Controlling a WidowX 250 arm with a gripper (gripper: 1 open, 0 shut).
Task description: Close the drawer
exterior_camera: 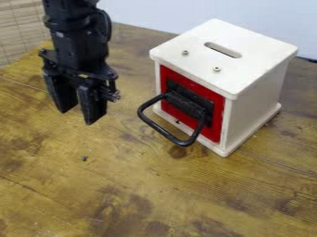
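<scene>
Plainly, the drawer (218, 104) shows a red square front with a dark recessed centre, and a large black loop handle (172, 120) juts out from it, low and tilted toward the wooden table (136, 190). It sits in the side of a white box (251, 79) whose top has a slot. The black gripper (77, 100) hangs over the table with its two fingers spread apart, nothing between them; the drawer lies to the right in the view, apart from it. Behind the box rises a pale wall (186, 14).

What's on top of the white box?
The top of the white box has a slot and two small screws, nothing resting on it. Whatever is beneath the slot, inside, can't be seen.
</scene>
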